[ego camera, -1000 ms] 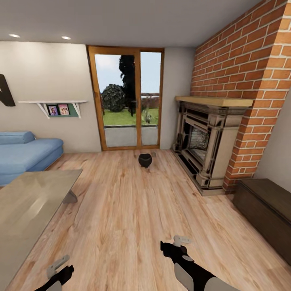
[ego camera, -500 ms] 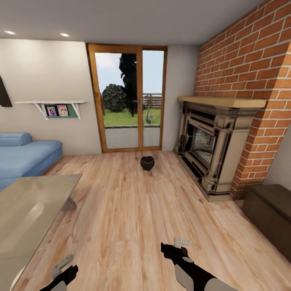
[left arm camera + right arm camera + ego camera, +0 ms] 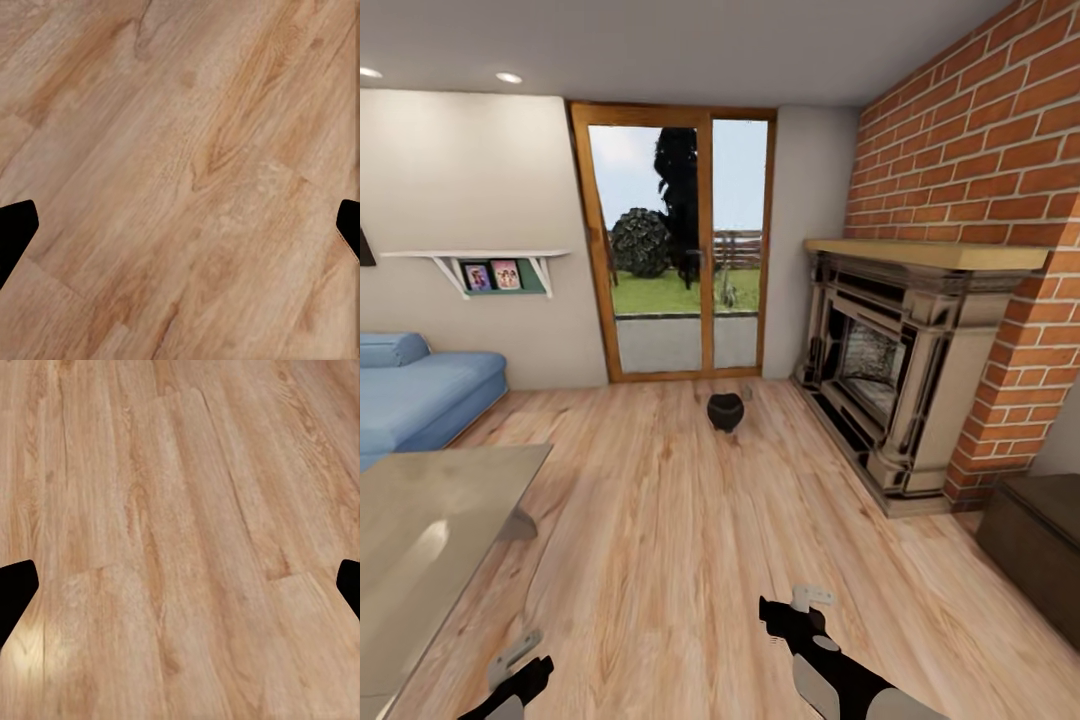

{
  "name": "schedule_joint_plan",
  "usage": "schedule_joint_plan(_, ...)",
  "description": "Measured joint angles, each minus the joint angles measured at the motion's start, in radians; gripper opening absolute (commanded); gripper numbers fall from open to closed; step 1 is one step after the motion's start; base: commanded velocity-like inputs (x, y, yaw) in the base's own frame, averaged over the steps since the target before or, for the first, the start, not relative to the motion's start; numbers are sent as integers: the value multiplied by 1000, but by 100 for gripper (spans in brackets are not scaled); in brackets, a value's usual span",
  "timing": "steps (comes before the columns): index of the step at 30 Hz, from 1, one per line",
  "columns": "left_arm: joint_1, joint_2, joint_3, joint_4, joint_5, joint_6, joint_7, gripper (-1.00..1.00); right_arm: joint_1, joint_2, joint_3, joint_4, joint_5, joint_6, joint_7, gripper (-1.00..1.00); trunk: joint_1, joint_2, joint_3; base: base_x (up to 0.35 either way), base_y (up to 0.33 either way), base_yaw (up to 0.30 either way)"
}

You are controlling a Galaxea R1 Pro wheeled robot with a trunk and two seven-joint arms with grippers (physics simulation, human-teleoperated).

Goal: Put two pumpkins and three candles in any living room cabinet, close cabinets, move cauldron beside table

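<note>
Ahead on the wood floor [image 3: 690, 520], before the glass door [image 3: 670, 245], stands your cauldron [image 3: 725, 411]: likely heavy, rigid, round-bellied, so take its rim. Both grippers, left [image 3: 180, 225] and right [image 3: 180, 585], hang spread, empty.

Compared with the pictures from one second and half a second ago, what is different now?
Only the camera view shifted: the fireplace looks nearer, while the cabinet and table slid toward the edges. No object visibly moved. The cauldron stands on the floor before the glass door. The left pincer and right pincer hold nothing, as before.
</note>
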State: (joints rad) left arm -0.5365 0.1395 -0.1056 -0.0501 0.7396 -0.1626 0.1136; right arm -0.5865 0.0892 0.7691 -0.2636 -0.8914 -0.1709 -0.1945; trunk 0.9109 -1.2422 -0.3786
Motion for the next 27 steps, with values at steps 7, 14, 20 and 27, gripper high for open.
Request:
schedule_joint_plan(7,0,-1,0,0,-1,0,0,100,0,0,0,0,0,0,0,100,0,0,0,335,0,0)
schedule_joint_plan(14,0,1,0,0,-1,0,0,100,0,1,0,0,0,0,0,100,0,0,0,335,0,0)
schedule_joint_plan(20,0,0,-1,0,-1,0,0,100,0,1,0,0,-1,2,0,100,0,0,0,335,40,0)
schedule_joint_plan(27,0,0,-1,0,-1,0,0,100,0,0,0,0,0,0,0,100,0,0,0,335,83,0)
